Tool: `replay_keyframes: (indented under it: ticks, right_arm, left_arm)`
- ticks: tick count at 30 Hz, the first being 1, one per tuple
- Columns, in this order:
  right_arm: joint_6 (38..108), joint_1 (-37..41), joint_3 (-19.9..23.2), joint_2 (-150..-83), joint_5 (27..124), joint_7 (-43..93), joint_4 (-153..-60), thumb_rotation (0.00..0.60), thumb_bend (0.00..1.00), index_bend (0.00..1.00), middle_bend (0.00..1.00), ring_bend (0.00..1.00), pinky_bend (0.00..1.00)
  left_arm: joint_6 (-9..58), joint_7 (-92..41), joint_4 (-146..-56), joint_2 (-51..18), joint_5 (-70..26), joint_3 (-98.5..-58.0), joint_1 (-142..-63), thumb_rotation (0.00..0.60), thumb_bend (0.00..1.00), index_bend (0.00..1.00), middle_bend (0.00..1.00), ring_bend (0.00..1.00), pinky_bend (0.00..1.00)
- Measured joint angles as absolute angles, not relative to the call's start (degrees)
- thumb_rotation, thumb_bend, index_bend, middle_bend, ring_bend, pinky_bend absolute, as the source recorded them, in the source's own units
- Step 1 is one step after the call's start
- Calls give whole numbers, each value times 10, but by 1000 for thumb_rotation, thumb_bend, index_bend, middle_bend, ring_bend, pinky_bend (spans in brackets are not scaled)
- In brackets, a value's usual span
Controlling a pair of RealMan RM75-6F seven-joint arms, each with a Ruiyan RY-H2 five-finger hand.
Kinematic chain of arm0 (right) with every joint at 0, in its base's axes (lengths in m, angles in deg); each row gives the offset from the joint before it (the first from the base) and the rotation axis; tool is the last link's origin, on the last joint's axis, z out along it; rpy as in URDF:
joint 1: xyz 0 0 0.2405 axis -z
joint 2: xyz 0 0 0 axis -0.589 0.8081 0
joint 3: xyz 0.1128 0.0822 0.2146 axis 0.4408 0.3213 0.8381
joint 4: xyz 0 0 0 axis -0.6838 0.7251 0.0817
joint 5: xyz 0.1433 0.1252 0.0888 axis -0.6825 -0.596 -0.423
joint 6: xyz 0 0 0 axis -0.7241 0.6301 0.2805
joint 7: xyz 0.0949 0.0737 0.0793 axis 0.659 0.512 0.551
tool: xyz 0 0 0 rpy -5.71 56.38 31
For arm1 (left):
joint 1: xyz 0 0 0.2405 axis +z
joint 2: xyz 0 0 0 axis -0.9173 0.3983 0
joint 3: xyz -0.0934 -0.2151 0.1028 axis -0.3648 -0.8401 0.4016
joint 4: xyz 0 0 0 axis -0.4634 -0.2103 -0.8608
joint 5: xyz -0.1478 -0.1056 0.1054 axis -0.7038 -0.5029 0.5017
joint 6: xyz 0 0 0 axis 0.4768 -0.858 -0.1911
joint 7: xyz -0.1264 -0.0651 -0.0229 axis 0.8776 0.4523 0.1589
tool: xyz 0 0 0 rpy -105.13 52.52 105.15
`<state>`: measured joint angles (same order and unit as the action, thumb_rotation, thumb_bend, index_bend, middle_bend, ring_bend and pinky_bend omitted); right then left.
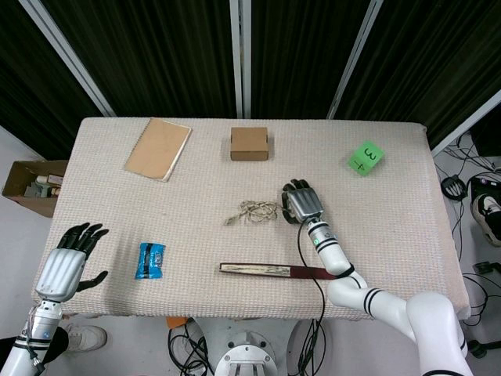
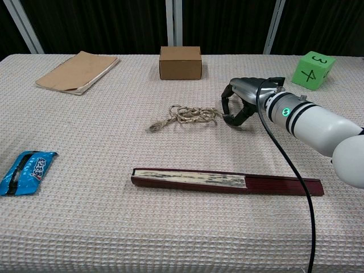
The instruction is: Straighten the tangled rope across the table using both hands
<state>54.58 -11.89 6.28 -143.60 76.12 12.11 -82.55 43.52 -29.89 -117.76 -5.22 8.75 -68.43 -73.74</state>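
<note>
My right hand pinches the tangled rope at its 3 o'clock end. My left hand, open and empty, must next take the 9 o'clock end.

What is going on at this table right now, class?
A two-armed robot is working on a tangled rope that lies bunched in the middle of the table. Its right hand has its fingers curled at the rope's right end, seemingly pinching it. The left hand hovers open at the table's near-left corner, far from the rope. The rope is not yet straightened.
</note>
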Motion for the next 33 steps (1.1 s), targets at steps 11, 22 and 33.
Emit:
replay_keyframes:
  ticks: [11, 22, 33]
  right_arm:
    - [573, -105, 58, -1409, 785, 133, -846, 600, 597, 700, 309, 119, 170]
    - [636, -61, 52, -1272, 802, 94, -991, 600, 614, 705, 312, 119, 170]
    - [683, -9, 50, -1157, 773, 43, -1076, 600, 623, 707, 314, 119, 170]
  left_arm:
    - [428, -302, -1180, -44, 93, -691, -750, 600, 161, 184, 137, 90, 136]
    - [357, -288, -1193, -44, 97, -731, -829, 600, 147, 241, 137, 91, 136]
    - [201, -281, -1175, -136, 3, -806, -963, 600, 229, 339, 162, 110, 136]
